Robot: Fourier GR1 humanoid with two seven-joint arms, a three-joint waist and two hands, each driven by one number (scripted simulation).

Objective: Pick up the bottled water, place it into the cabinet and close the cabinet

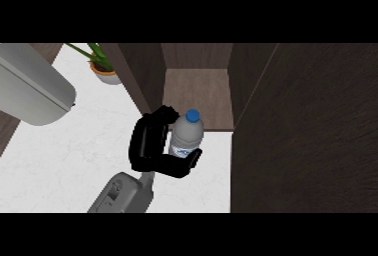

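The bottled water (pixel 185 134) is clear with a blue cap and a small label, and it stands upright. My left hand (pixel 150 142) is shut on it: the fingers curl round its far side and the thumb wraps its near side. Bottle and hand are over the white counter (pixel 66 150), just in front of the open cabinet (pixel 196 92), at its left front corner. The cabinet's brown floor shows bare behind the bottle. Its dark door (pixel 310 140) stands open at the right. My right hand does not show.
A potted plant (pixel 103 67) stands at the back left, next to the cabinet's left wall. A large grey rounded object (pixel 33 90) fills the far left. The open door closes off the whole right side.
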